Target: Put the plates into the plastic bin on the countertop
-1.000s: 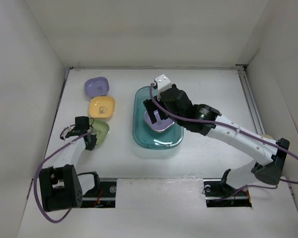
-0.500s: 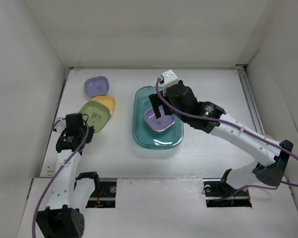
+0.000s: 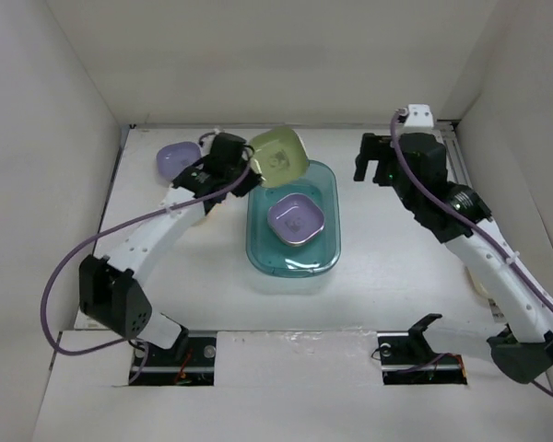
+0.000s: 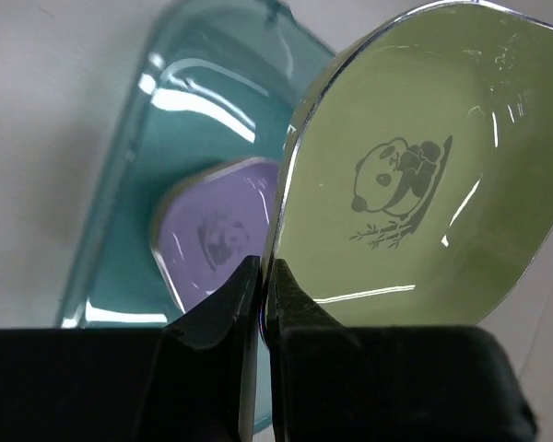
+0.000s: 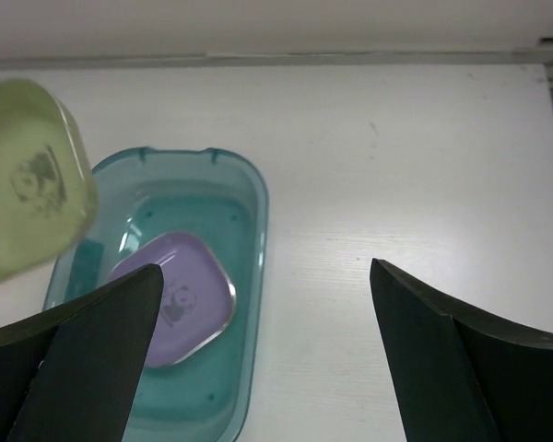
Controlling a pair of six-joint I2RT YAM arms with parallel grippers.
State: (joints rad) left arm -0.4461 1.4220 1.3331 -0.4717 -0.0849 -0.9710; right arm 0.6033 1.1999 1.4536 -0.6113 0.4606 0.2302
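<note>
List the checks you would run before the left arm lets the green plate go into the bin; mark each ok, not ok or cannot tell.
1. Left pincer shut on green plate rim: ok.
2. Plate over plastic bin middle: not ok, near its far-left corner.
3. Plate level: not ok, tilted.
4. Right pincer open, away from bin: ok.
5. Room in bin: ok, only one purple plate inside.
</note>
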